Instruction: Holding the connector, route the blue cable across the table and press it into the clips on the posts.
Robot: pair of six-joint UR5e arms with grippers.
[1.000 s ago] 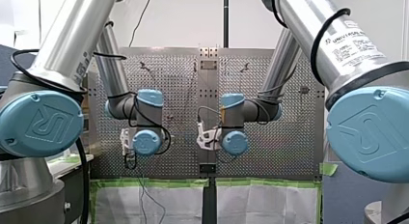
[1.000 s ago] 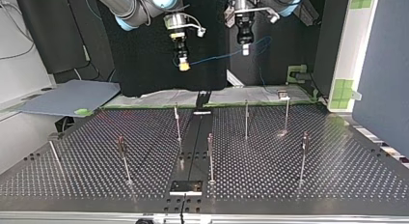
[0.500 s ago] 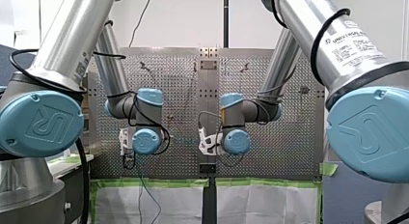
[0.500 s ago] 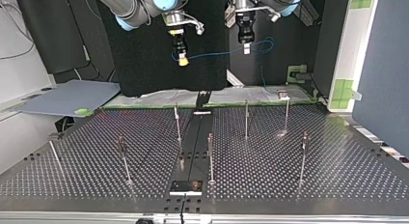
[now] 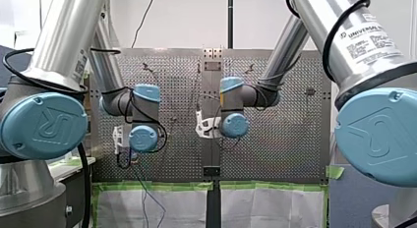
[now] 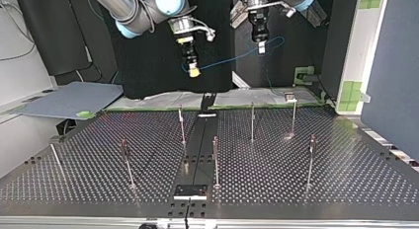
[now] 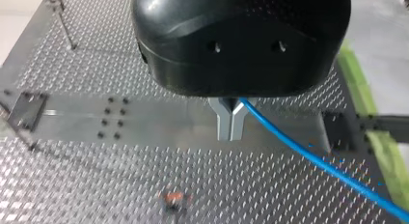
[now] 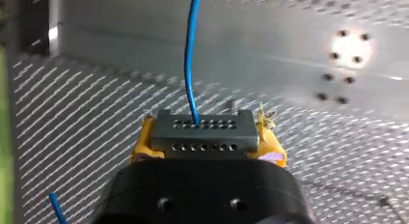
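Note:
In the top view my right gripper [image 6: 194,71], with yellow pads, hangs above the table's far edge. In the right wrist view it [image 8: 207,137] is shut on a dark grey connector [image 8: 202,132]. The blue cable [image 8: 191,55] leaves the connector's front. The cable [image 6: 227,61] sags across to my left gripper [image 6: 262,47], which hangs higher at the right. In the left wrist view, the metal fingers [image 7: 230,122] are shut on the cable [image 7: 308,156], which trails off to one side. Several thin posts [image 6: 252,121] with clips stand on the perforated table [image 6: 346,174], well below both grippers.
A dark centre strip [image 6: 200,140] runs along the table to a small black plate [image 6: 190,191] at the top view's near edge. A grey mat [image 6: 69,100] lies off the table at that view's left. Green-taped white sheets [image 5: 157,203] hang at the front view's lower edge.
Both grippers have shifted toward the top view's right. Both rose a little. The cable still hangs between them.

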